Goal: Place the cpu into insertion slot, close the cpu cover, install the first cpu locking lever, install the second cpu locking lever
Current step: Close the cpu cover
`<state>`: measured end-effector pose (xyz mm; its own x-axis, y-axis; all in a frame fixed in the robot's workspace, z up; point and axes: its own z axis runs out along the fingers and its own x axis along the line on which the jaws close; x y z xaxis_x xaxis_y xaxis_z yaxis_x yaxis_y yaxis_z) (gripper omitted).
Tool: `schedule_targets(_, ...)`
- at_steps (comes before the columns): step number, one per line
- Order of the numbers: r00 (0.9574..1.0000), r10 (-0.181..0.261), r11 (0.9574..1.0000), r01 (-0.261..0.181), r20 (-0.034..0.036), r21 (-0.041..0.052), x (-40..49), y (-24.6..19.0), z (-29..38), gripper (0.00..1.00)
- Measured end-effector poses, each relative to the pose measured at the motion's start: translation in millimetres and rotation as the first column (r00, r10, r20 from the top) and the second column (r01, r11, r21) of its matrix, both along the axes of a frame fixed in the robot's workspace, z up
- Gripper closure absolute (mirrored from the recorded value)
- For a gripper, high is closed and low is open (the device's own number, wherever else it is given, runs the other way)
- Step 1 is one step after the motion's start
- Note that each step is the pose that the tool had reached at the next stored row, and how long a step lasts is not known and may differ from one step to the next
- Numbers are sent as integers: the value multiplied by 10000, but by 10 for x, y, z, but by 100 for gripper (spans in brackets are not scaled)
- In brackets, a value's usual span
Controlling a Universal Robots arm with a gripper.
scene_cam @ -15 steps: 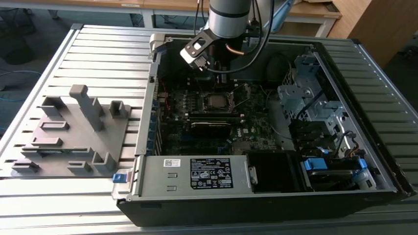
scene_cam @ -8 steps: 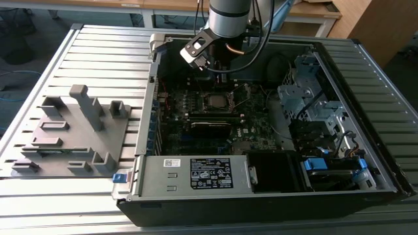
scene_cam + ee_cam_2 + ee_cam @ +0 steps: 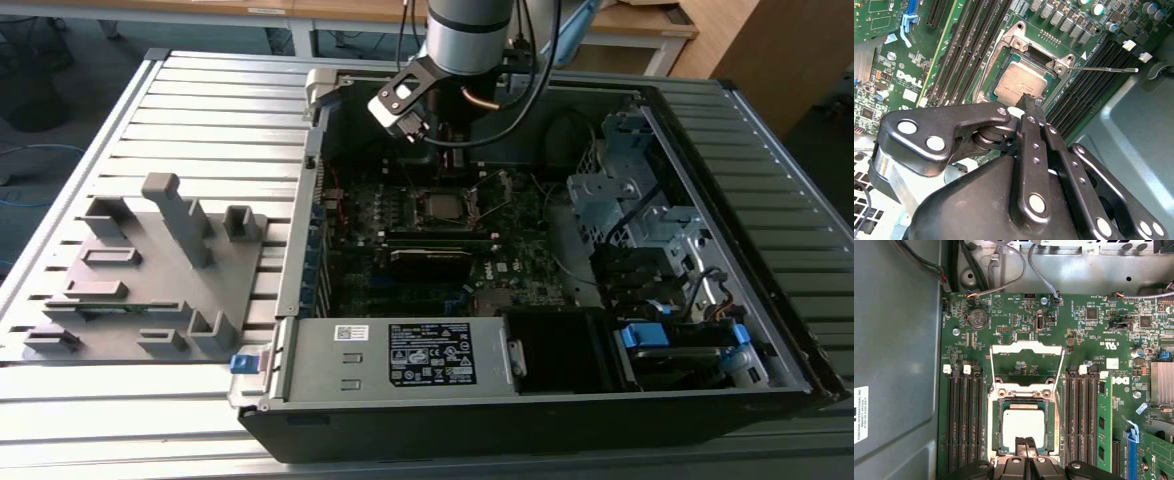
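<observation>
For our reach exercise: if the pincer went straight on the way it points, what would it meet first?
Most likely the cpu, lying in the insertion slot under the pincer; how near they are is unclear.

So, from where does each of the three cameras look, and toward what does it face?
Exterior view: off the arm, high up, looking down at an angle into the open computer case; the arm shows at its far side.
First wrist view: on the arm, looking straight down on the cpu and the opened cpu cover; the end effector tips show.
Second wrist view: on the arm, looking obliquely along the end effector's linkage to the cpu.
Both wrist views share the cpu lying in the insertion slot.
</observation>
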<state>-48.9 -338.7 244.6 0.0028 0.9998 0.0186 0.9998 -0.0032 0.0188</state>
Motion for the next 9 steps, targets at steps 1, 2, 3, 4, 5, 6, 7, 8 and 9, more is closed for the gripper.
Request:
schedule_targets(1, 10000, 0, 10000, 0, 1, 2, 0, 0, 0, 90)
schedule_targets(2, 10000, 0, 10000, 0, 0, 0, 0, 0, 2, 90)
schedule_targets(3, 10000, 0, 10000, 0, 0, 0, 0, 0, 3, 90)
schedule_targets(4, 10000, 0, 10000, 0, 0, 0, 0, 0, 3, 90)
schedule_targets(5, 10000, 0, 10000, 0, 0, 0, 0, 0, 4, 90)
schedule_targets(6, 10000, 0, 10000, 0, -1, -2, 0, 0, 6, 90)
schedule_targets(7, 10000, 0, 10000, 0, -3, -5, 0, -1, 10, 90)
schedule_targets(8, 10000, 0, 10000, 0, -1, -2, 0, 0, 12, 90)
schedule_targets(9, 10000, 0, 10000, 0, 0, -1, 0, 0, 14, 90)
